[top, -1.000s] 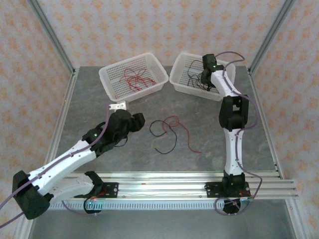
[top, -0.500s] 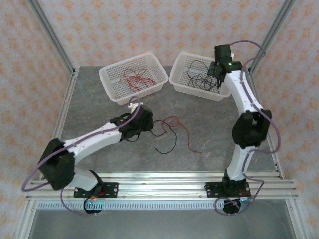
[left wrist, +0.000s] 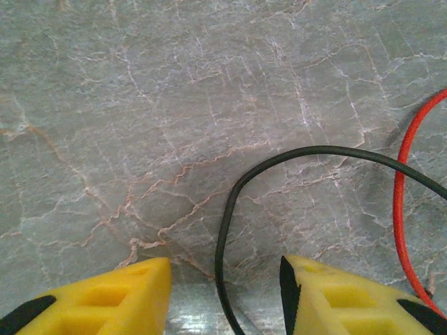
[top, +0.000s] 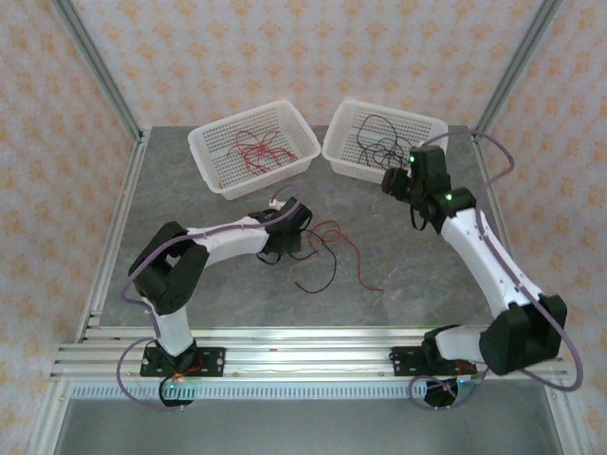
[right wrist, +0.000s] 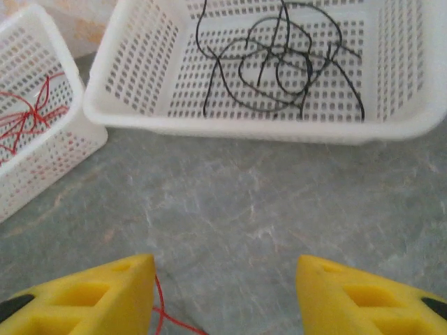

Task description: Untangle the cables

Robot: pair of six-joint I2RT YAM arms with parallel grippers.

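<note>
While its yellow fingers point(left wrist: 119, 293) stand partly apart with nothing pinched, the left hand point(left wrist: 225, 269) sits low on the desk point(left wrist: 140, 105). It straddles a black cable point(left wrist: 314, 149), so closing would likely catch that strand alone. A red cable point(left wrist: 399, 188) runs just beside it. The right hand point(right wrist: 225, 264), partly open and empty, hovers before the white basket point(right wrist: 244, 129) of black cables point(right wrist: 279, 63), probably free to help. Red strands point(right wrist: 28, 115) lie sorted in the neighbouring basket point(right wrist: 77, 150).

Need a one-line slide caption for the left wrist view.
Left gripper open over the marble table, a black cable loop running between its fingers, a red cable alongside at right.
</note>
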